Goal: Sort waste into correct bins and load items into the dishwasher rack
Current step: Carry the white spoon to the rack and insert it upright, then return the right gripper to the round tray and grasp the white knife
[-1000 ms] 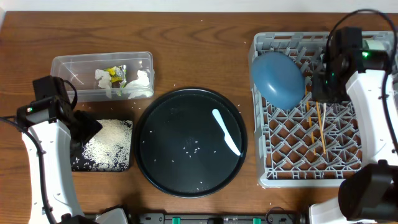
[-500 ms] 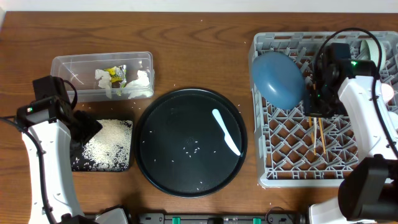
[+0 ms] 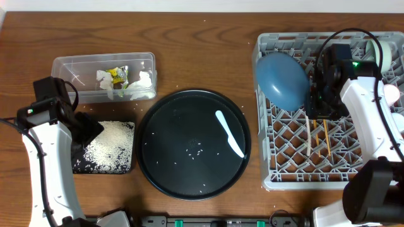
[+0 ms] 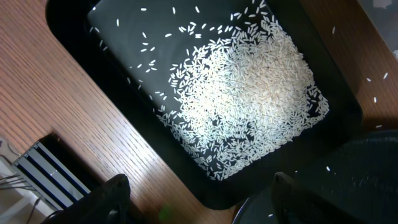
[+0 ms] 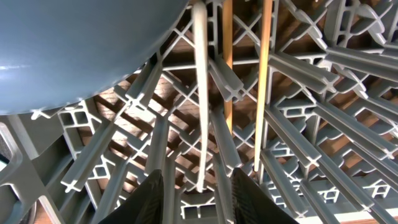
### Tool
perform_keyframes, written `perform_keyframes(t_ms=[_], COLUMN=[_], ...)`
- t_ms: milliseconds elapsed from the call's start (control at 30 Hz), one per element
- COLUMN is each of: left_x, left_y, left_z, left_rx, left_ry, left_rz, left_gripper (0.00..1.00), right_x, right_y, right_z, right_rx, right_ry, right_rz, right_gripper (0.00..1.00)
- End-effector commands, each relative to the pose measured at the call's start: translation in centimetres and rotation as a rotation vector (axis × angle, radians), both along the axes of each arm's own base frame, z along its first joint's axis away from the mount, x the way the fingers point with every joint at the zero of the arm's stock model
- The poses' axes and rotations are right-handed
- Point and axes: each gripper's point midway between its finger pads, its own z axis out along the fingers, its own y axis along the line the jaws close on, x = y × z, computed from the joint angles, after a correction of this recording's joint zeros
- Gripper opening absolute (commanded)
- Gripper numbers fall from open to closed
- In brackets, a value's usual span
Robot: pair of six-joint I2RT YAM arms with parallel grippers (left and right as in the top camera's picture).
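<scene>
While one white utensil (image 3: 229,133) and stray grains (image 3: 196,150) lay on the round tray (image 3: 170,145), wrapper (image 3: 117,75) and tissues (image 3: 144,82) filled the clear tub (image 3: 66,66), rice (image 3: 110,142) the black tray (image 3: 82,165); blue dish (image 3: 282,79), chopsticks (image 3: 326,135), second utensil (image 3: 308,135) occupied the rack (image 3: 268,180). Right fingers (image 5: 152,196) stood narrowly parted, left fingers (image 4: 115,196) wide, both empty.

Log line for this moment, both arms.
left gripper: open, over rice in black tray | right gripper: open, over dishwasher rack | white utensil: in rack beside chopsticks | second white utensil: on round tray
</scene>
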Motion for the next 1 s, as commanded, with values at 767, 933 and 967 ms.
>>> perform_keyframes(t_ms=[767,933,967], left_x=[-0.2,-0.2,-0.2], left_y=[0.1,0.1,0.1], left_z=[-0.2,-0.2,-0.2], left_rx=[-0.003,-0.003,-0.003], left_ry=[0.010,0.010,0.010], left_rz=[0.012,0.012,0.012], left_gripper=[0.74,0.73,0.73], right_x=[1.4,0.8,0.8], right_y=[21.4,24.5,25.0], right_z=[3.5,-0.6,-1.4], right_rx=[0.292,0.267,0.264], right_ry=[-0.255,-0.171,-0.157], right_rz=[0.524,0.592,0.587], right_gripper=[0.50,0.52,0.52])
